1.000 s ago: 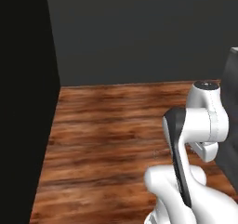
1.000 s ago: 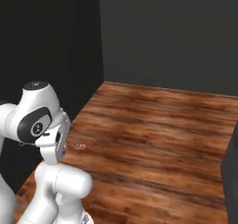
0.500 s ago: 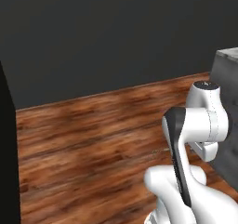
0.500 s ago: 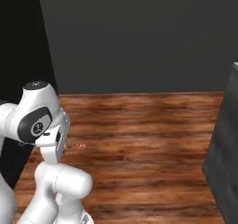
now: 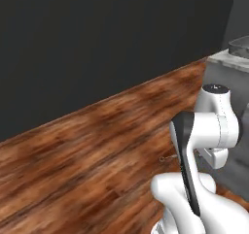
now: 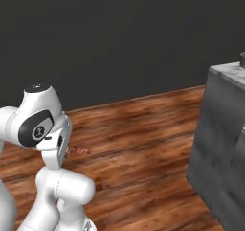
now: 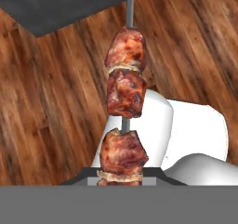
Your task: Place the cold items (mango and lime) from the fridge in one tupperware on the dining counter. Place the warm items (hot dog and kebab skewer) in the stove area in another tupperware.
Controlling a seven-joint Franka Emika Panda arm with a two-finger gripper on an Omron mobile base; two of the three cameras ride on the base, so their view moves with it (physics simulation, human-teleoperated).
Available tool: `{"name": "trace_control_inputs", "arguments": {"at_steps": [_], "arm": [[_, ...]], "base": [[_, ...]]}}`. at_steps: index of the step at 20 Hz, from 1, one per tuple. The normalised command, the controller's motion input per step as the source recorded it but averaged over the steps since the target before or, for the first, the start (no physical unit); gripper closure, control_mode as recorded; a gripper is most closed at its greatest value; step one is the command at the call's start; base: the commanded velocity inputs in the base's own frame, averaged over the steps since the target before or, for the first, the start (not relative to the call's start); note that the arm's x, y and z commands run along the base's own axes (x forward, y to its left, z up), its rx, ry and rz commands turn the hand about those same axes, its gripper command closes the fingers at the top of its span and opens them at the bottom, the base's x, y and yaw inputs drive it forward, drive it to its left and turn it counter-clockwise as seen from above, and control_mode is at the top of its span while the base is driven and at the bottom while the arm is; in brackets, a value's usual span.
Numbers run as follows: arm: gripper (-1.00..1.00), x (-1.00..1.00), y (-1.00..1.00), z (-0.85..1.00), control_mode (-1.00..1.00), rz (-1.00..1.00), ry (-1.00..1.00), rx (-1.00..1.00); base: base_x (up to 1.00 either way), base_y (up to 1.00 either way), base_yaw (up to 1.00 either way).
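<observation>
We carry the kebab skewer (image 7: pixel 123 121) pinched between the closed fingers (image 7: pixel 122 177), the grip falling on the lowest meat chunk at the bottom of the hand view; the finger tips themselves are hidden under that chunk. From the fingers the skewer runs straight outward: three more browned chunks, then the bare grey rod. We judge the step in hand to be transport of this warm item toward the dark grey tray, so we keep the pinch firm and the wrist steady, because the long load will swing on a sudden turn of the base. Just beyond the fingers lies wooden floor (image 7: pixel 51 102). In the right base view a small reddish piece of the skewer (image 6: pixel 80 151) projects beside the folded arm, low over the floor. Farther out, ahead and to the right, stands a grey block with a veined top, probably the tabletop (image 6: pixel 228 72) of a counter; a dark object on it is too cropped to name. Its corner is the nearest obstacle. A dark wall (image 5: pixel 97 43) closes the far side.
</observation>
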Motion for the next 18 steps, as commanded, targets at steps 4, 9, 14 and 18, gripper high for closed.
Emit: {"name": "trace_control_inputs", "arguments": {"at_steps": [4,9,14,18], "arm": [[1.00,0.00,0.00,0.00,1.00,0.00,0.00,0.00],[1.00,0.00,0.00,0.00,1.00,0.00,0.00,0.00],[1.00,0.00,0.00,0.00,1.00,0.00,0.00,0.00],[1.00,0.00,0.00,0.00,1.00,0.00,0.00,0.00]], "base": [[1.00,0.78,-0.55],[1.00,0.84,-0.53],[1.00,0.95,-0.50],[1.00,1.00,-0.46]]}}
